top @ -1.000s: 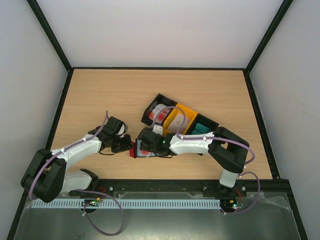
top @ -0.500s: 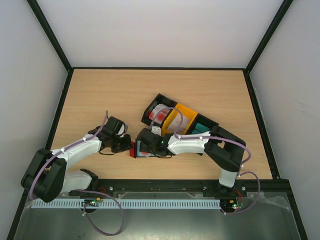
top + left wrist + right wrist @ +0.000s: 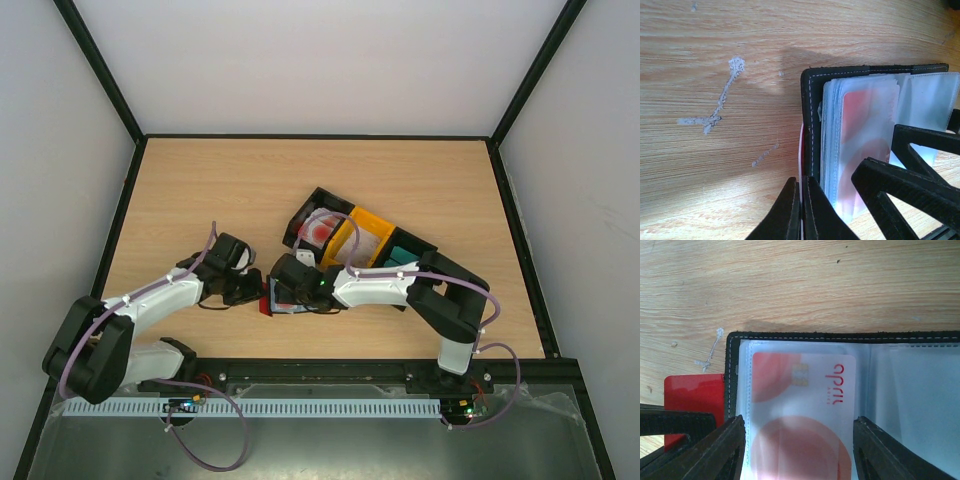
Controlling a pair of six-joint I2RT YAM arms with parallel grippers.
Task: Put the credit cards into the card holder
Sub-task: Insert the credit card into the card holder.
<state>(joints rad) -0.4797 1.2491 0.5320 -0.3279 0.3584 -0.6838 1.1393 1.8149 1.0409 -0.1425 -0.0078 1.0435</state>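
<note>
The black card holder [image 3: 731,365] lies open on the wood, its clear sleeves facing up. A red-and-white credit card [image 3: 805,400] sits in the left sleeve. My right gripper [image 3: 799,419] is open, its fingers [image 3: 725,450] standing on either side of that card's short width. A thin red card [image 3: 692,397] stands upright beside the holder's left edge. My left gripper [image 3: 801,182] is shut on this red card's edge, right beside the holder's black stitched border [image 3: 812,125]. From above, both grippers meet at the holder's left side.
Behind the holder stands a slanted row of bins: a black bin [image 3: 305,212] with red-and-white cards, a yellow bin [image 3: 362,238] with pale cards, and a black bin [image 3: 408,255] with teal cards. Bare wood [image 3: 220,190] lies left and behind. White scuffs [image 3: 715,115] mark the tabletop.
My right gripper has shifted a little to the left over the card holder and its fingers have narrowed slightly. The left arm has kept still.
</note>
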